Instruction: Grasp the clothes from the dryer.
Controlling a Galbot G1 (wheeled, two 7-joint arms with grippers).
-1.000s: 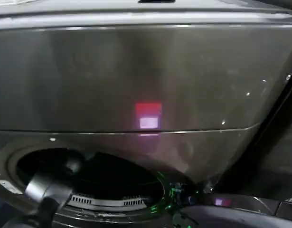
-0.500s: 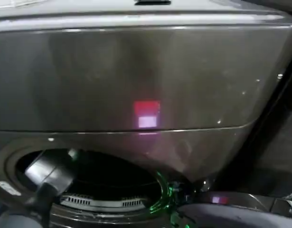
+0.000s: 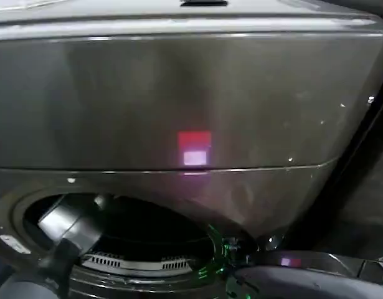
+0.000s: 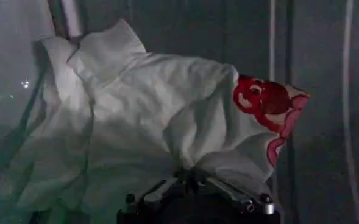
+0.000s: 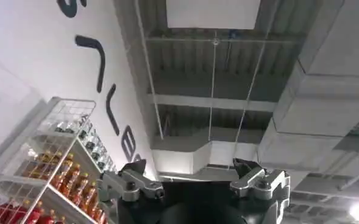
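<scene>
The left claw (image 4: pixel 194 176) is seen inside the drum of the dryer (image 3: pixel 191 99), its tips buried in the folds of the clothes (image 4: pixel 149 122); whether they are closed on the fabric cannot be told. The grasp appears to be under way, and a firm closing, then a withdrawal through the porthole, is judged to be needed. The bundle lies directly ahead of the claw, touching it. The right claw (image 5: pixel 194 182) is held open, pointing at the ceiling.

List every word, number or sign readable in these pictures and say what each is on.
Large dark letters on the white wall: cut off at an angle, not readable as a word.
White label beside the dryer opening: too blurred to read.
Bottles on the wire shelf: labels too small to read.
The clothes carry a red print, no legible text.
</scene>
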